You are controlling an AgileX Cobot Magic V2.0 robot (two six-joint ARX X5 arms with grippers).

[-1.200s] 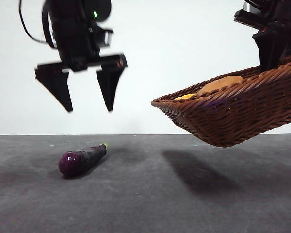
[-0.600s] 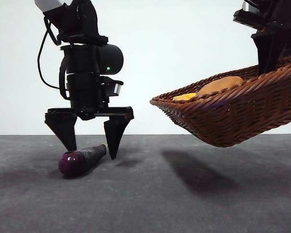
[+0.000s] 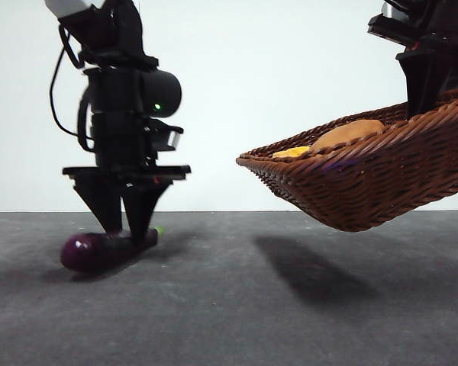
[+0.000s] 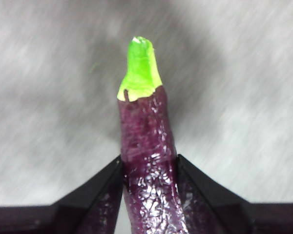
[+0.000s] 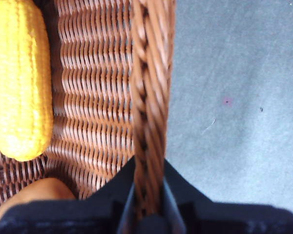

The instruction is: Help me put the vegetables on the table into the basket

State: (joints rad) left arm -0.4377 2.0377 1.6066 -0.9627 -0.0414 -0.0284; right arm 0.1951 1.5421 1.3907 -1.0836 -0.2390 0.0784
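The dark purple eggplant (image 3: 91, 252) with its green stem lies on the grey table (image 3: 237, 305) at the left. My left gripper (image 3: 126, 232) has come down on it and its jaws are shut on the eggplant (image 4: 149, 161) around its narrow part. My right gripper (image 5: 147, 195) is shut on the braided rim of the brown wicker basket (image 3: 382, 168) and holds it tilted in the air at the right. The yellow corn cob (image 5: 19, 83) and the brown potato (image 3: 347, 131) lie inside the basket (image 5: 102, 87). The potato also shows in the right wrist view (image 5: 34, 192).
The basket casts a shadow (image 3: 305, 267) on the table below it, between the eggplant and the right edge. A plain white wall stands behind the table.
My left gripper came down from above the table onto the eggplant and shut its jaws on it; the eggplant shifted a little to the left. The basket and right arm stayed still.
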